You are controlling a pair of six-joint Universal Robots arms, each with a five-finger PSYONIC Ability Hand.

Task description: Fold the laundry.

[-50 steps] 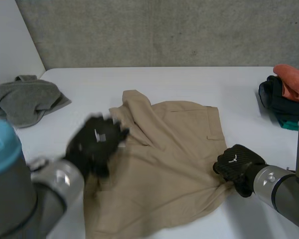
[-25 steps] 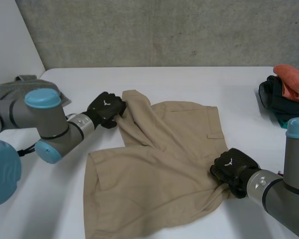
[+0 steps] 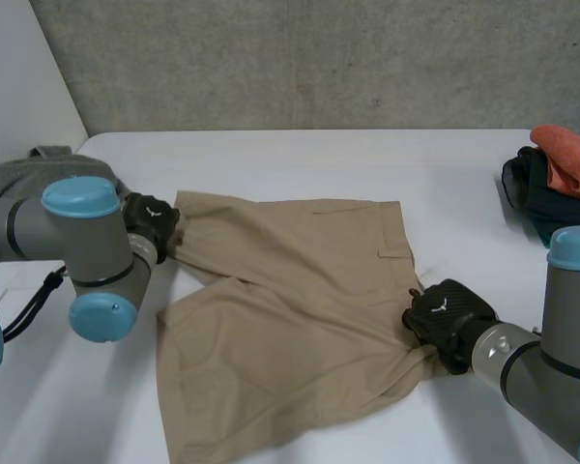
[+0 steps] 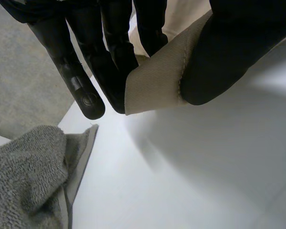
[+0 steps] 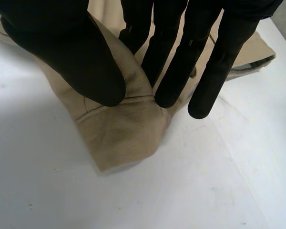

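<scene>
Tan shorts [image 3: 290, 309] lie spread across the middle of the white table [image 3: 348, 159]. My left hand [image 3: 151, 221] pinches their far left corner; in the left wrist view the tan hem [image 4: 155, 83] sits clamped between the thumb [image 4: 229, 52] and the fingers [image 4: 81, 71]. My right hand [image 3: 447, 314] grips the right edge of the shorts. In the right wrist view the bunched tan cloth [image 5: 124, 129] is squeezed between the thumb [image 5: 71, 52] and the fingers [image 5: 174, 62].
A crumpled grey towel [image 3: 39, 172] lies at the table's far left, close behind my left arm, and shows as grey terry [image 4: 26, 176] beyond the left fingertips. A pile of orange, dark and teal clothes [image 3: 556, 184] sits at the right edge.
My left hand swung from above the shorts to their folded top-left flap, closed on it and pulled it out to the left, flattening the cloth. The right hand kept its grip.
</scene>
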